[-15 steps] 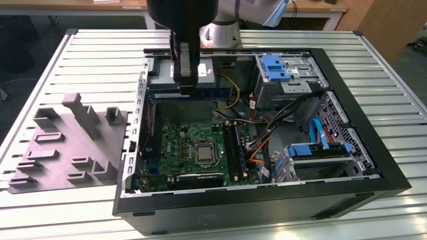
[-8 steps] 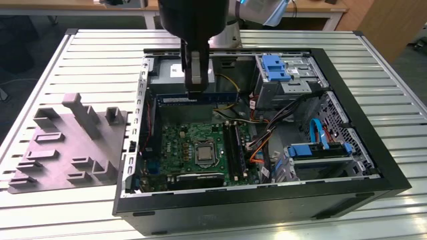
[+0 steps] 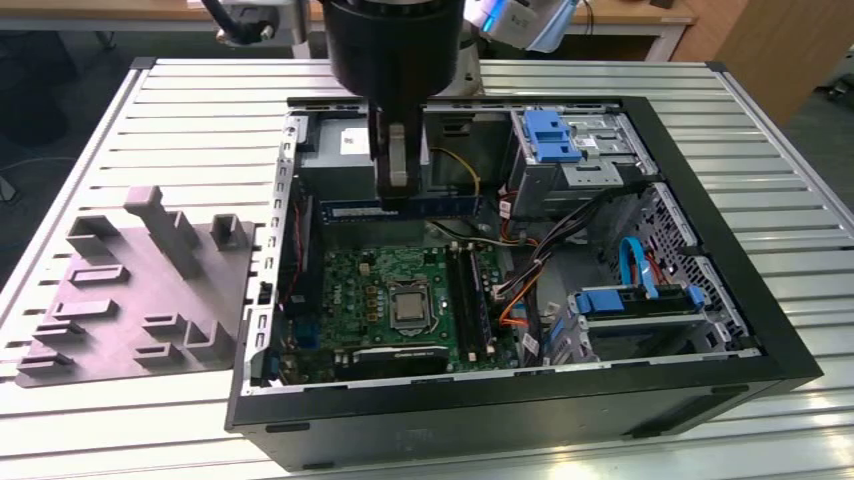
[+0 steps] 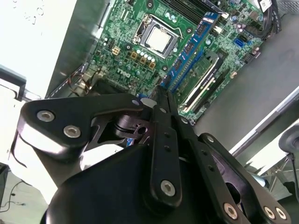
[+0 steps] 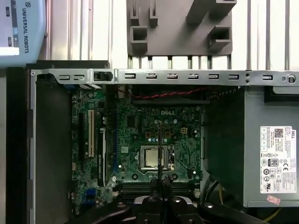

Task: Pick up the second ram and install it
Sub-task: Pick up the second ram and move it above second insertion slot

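My gripper (image 3: 396, 192) is shut on the second ram (image 3: 400, 207), a long thin blue stick that hangs level inside the open computer case, above the far edge of the green circuit board (image 3: 387, 300) and just in front of the grey power box (image 3: 334, 150). In the second wrist view the blue ram (image 4: 189, 51) runs away from the closed fingers (image 4: 161, 105), above the black slot strips (image 4: 208, 81). The first wrist view has the ram (image 5: 160, 149) edge-on as a thin line over the processor (image 5: 153, 157), with the gripper (image 5: 161, 183) below it.
The black slot strips (image 3: 467, 295) lie on the board toward the exterior view's right, and a green stick (image 4: 198, 74) stands in one. Cables (image 3: 534, 260) and blue drive bays (image 3: 638, 300) fill the case's right side. A grey moulded tray (image 3: 134, 290) sits left of the case.
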You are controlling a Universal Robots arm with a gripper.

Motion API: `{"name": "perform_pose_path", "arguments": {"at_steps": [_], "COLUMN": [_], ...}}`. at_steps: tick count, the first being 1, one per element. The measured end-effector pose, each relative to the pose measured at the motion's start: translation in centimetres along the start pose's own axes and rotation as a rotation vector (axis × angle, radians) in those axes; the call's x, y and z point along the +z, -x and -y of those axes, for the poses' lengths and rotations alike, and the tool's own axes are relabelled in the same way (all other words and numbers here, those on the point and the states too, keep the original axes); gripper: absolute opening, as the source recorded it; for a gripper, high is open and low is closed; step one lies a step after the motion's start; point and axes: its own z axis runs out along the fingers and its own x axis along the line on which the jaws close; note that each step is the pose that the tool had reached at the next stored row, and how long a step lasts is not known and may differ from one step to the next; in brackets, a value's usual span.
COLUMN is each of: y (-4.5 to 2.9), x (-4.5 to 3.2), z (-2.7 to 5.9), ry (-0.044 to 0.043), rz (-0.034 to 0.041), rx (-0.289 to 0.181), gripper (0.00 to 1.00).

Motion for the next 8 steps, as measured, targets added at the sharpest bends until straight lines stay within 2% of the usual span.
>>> {"name": "perform_pose_path", "arguments": {"at_steps": [8], "y": [-0.05], "x": [1.38], "z": [0.66], "ry": [0.0001], "rz": [0.0011], "rx": [0.001], "gripper": [0.12]}}
